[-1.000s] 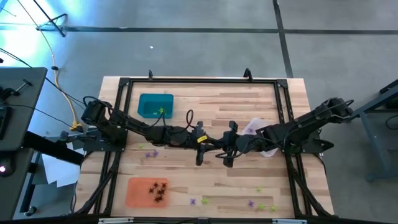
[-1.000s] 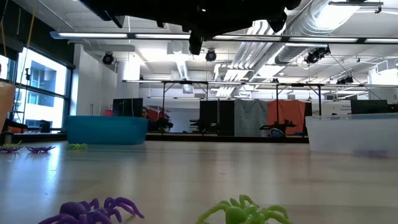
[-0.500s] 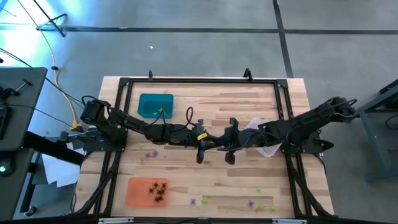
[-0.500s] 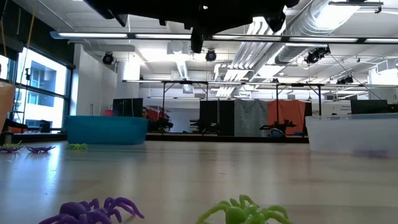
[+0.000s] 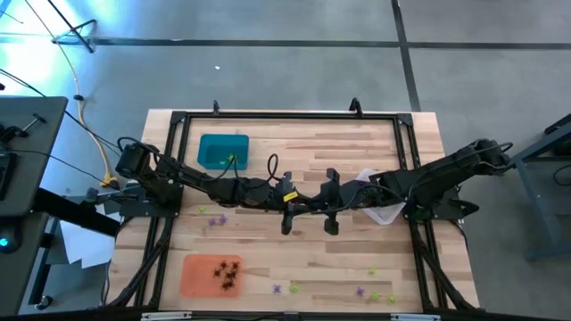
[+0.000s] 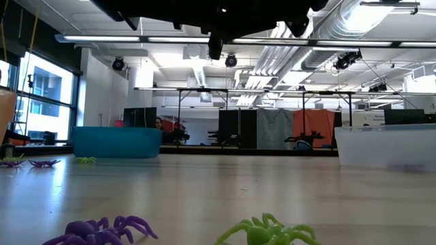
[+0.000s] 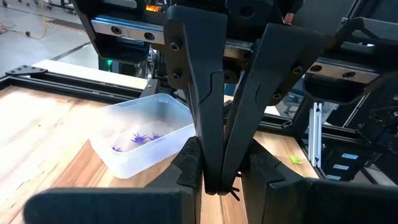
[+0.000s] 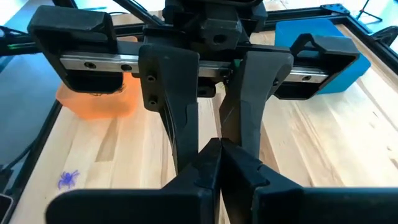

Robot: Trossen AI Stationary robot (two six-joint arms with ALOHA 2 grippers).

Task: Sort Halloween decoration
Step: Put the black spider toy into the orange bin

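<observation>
Since a second ago our right gripper has stayed facing our left gripper over mid-table, seemingly for a handover. Both are pinched closed; the left appears to nip a black spider. Loose spiders litter the near edge, others sorted into the orange tray, teal tray and clear tray.

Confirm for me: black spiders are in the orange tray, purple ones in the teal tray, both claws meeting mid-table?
Not quite. The purple spiders lie in the clear tray, as the left wrist view shows. The rest stands: black spiders in the orange tray, left claw and right claw close together mid-table.
</observation>
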